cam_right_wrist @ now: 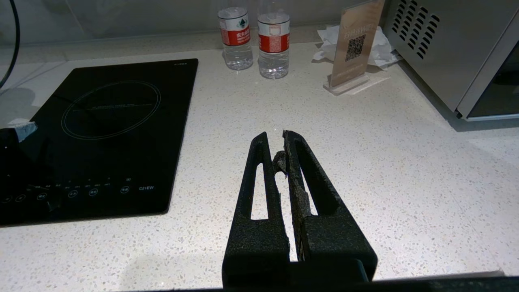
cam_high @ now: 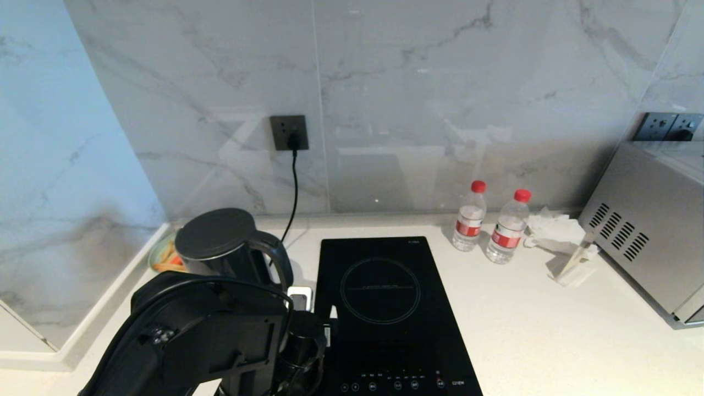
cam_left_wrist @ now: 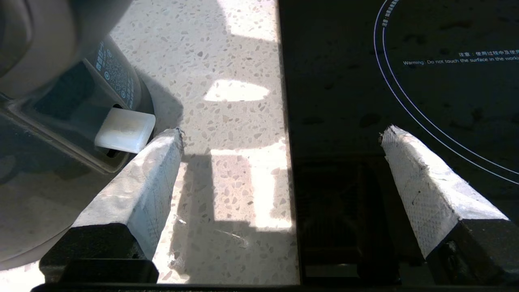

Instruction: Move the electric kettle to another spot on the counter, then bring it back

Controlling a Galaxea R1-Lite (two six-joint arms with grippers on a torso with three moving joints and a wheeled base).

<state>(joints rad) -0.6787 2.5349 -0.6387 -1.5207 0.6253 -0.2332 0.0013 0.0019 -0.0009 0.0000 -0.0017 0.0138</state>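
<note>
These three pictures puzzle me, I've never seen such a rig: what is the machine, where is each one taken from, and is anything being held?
It is a two-armed robot at a kitchen counter. The wide picture comes from its head; the other two from cameras on its wrists. The left gripper is open and empty, low over the seam between counter and induction hob, beside the electric kettle. The right gripper is shut on nothing, above bare counter. Also there: two water bottles, a sign stand, crumpled paper and a steel oven.
</note>
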